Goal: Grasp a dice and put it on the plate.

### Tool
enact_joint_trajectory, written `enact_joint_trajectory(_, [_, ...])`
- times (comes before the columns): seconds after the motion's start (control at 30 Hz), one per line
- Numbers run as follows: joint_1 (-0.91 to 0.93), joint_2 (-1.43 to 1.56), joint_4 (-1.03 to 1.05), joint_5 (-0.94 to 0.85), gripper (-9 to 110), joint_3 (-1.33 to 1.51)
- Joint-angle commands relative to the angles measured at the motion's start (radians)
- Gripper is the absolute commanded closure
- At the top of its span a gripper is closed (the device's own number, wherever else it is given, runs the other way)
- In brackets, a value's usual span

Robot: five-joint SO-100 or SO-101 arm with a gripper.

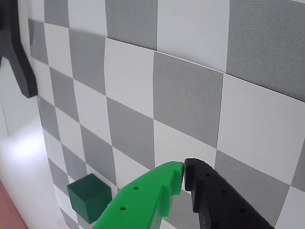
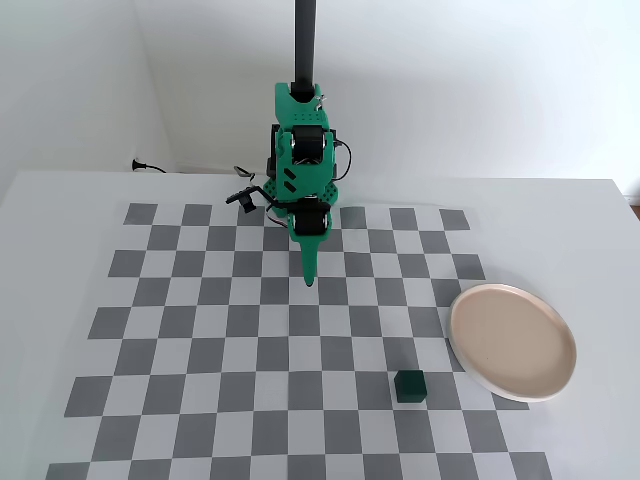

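Observation:
In the fixed view the dark green dice [image 2: 409,386] sits on the checkered mat, just left of the pale pink plate [image 2: 512,340], which is empty. The green arm stands at the far side, and my gripper [image 2: 309,278] points down over the mat's middle, well away from the dice. In the wrist view my gripper [image 1: 184,168] is shut, its green and black fingertips touching with nothing between them. The dice [image 1: 89,196] lies to the left of the green finger, clear of it. A pink sliver of the plate [image 1: 4,210] shows at the bottom left corner.
The grey-and-white checkered mat [image 2: 200,330] covers the white table. A black pole [image 2: 305,40] rises behind the arm's base, and a cable [image 2: 150,166] lies at the back left. A black bracket [image 1: 19,57] shows at the wrist view's top left.

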Motion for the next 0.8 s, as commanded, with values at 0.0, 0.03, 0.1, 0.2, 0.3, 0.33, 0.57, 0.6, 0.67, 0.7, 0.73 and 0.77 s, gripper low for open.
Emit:
enact_joint_trajectory(0.0, [0.009, 0.017, -0.012, 0.009, 106, -0.018])
enact_joint_trajectory(0.03, [0.009, 0.017, -0.012, 0.009, 106, -0.018])
enact_joint_trajectory(0.1, [0.009, 0.017, -0.012, 0.009, 106, -0.018])
enact_joint_trajectory(0.2, [0.009, 0.017, -0.012, 0.009, 106, -0.018])
enact_joint_trajectory(0.3, [0.009, 0.017, -0.012, 0.009, 106, -0.018])
enact_joint_trajectory(0.33, [0.009, 0.017, -0.012, 0.009, 106, -0.018])
enact_joint_trajectory(0.57, [0.008, 0.017, -0.012, 0.005, 106, -0.018])
enact_joint_trajectory(0.6, [0.003, 0.017, -0.012, 0.0, 106, -0.018])
enact_joint_trajectory(0.67, [-0.008, 0.017, -0.012, -0.012, 106, -0.018])
enact_joint_trajectory(0.7, [-0.011, 0.017, -0.012, -0.017, 106, -0.018])
enact_joint_trajectory(0.73, [-0.014, 0.017, -0.012, -0.02, 106, -0.018])
enact_joint_trajectory(0.77, [-0.015, 0.017, -0.012, -0.021, 106, -0.018])
